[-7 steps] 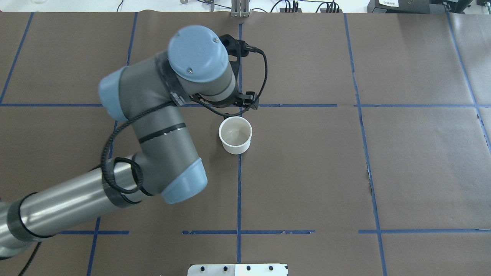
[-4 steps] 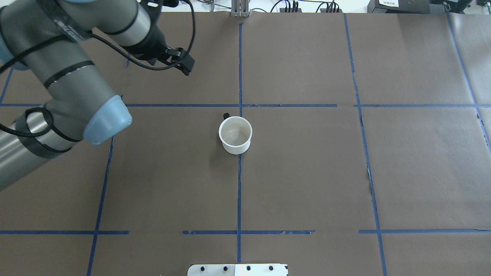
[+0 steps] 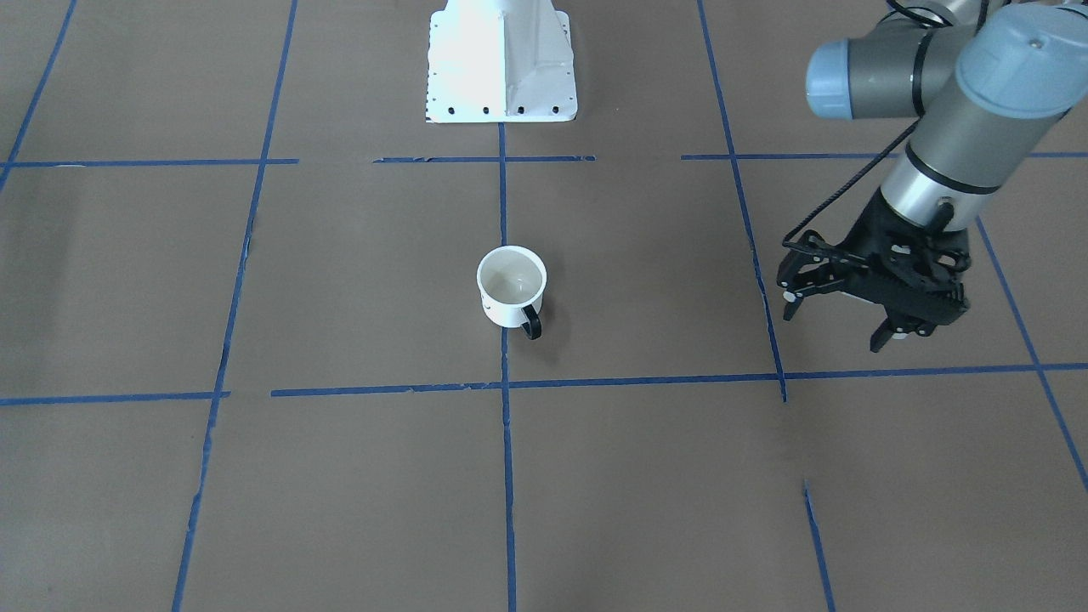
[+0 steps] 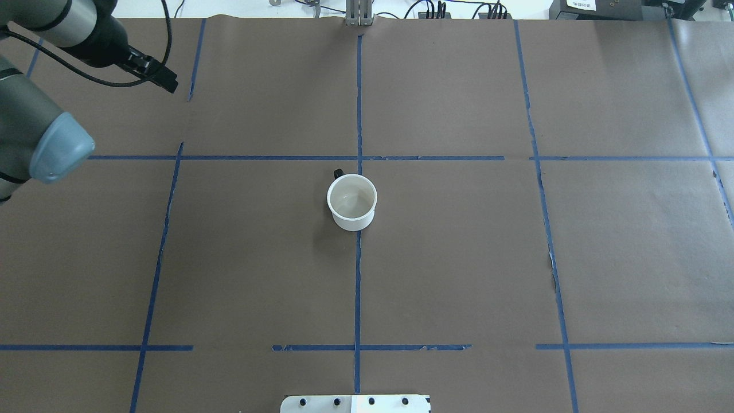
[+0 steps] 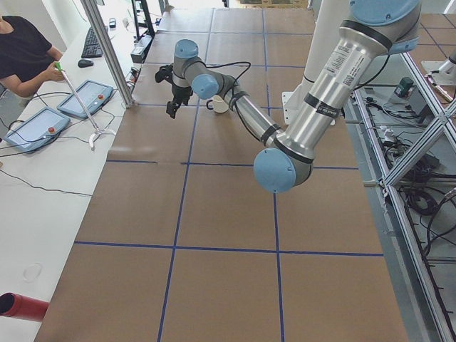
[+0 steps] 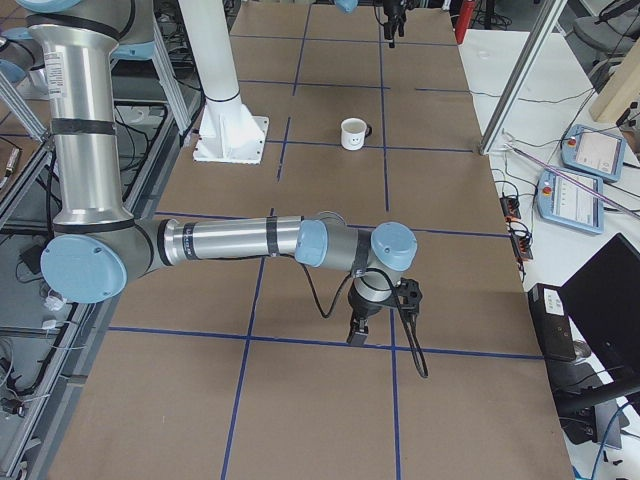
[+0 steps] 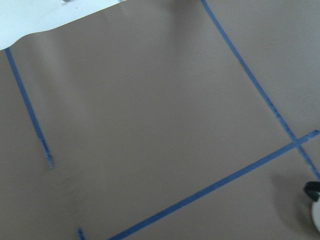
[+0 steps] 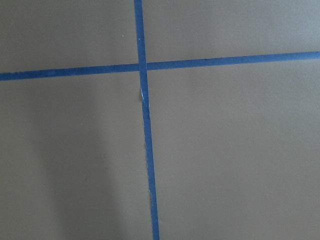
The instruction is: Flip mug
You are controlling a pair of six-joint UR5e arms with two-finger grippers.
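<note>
The white mug [image 4: 352, 201] stands upright, mouth up, at the middle of the table on a blue tape line. Its black handle [image 3: 531, 323] points away from the robot's base. The mug also shows in the front-facing view [image 3: 511, 285], the exterior right view [image 6: 352, 132] and at the lower right edge of the left wrist view [image 7: 316, 214]. My left gripper [image 3: 837, 327] is open and empty, well off to the mug's side, above the table. My right gripper [image 6: 383, 312] hovers low over the table far from the mug; it is open.
Brown paper with blue tape lines [image 4: 358, 287] covers the table. The robot's white base plate [image 3: 501, 76] stands at the near edge. Operators' desks with tablets [image 5: 85, 96] lie past the far edge.
My left arm has swung from right beside the mug away to the far left of the table. The mug has not moved.
</note>
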